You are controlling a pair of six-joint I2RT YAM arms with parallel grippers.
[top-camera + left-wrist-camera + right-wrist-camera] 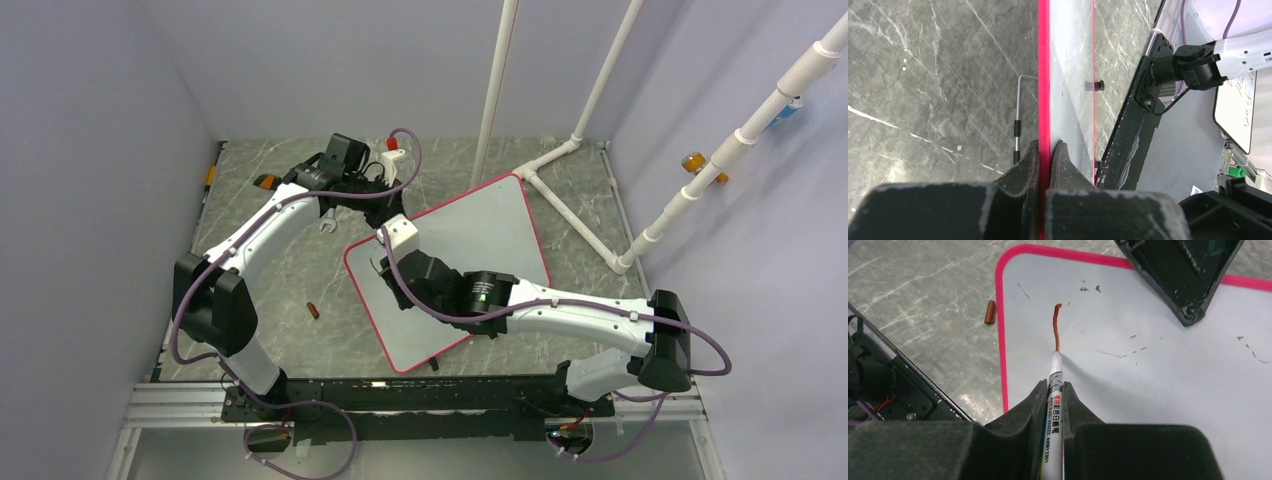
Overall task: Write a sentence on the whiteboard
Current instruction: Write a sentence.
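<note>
Left of the whiteboard [480,225], which lay mid-table, a cap [312,311] sat loose. The left gripper [1044,150] was clamped on the whiteboard's red frame at its far-left corner. The right gripper [1054,390] pinched the marker [1053,410], tip down near the left edge. One short stroke [1056,325] was all there was: the sentence barely begun, nearly everything left. From above, that stroke showed just left of the right gripper; which letter it started, I couldn't tell.

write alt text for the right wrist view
The right gripper pinches a white marker pen, its tip on a pink-framed whiteboard at the end of one short dark red stroke. A brown cylinder lies on the grey marble table.
</note>
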